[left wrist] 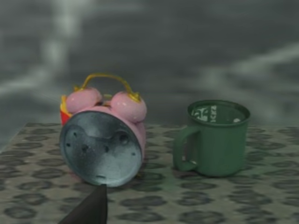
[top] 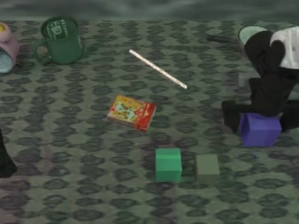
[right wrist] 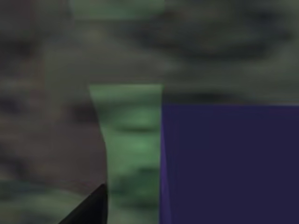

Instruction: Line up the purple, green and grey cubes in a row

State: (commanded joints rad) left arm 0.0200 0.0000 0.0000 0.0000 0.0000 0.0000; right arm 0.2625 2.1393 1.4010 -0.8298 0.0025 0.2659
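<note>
Green cube (top: 168, 164) sits nearest the camera on the bench (top: 70, 140), grey cube (top: 207, 168) just beside it on the right: 2 of 3 apparently in row. Purple cube (top: 259, 129) lies farther right, out of line. Right gripper (top: 259, 122) straddles it, apparently not clamped. Left gripper (top: 4, 158) idles at the left edge; its jaws cannot be told.
</note>
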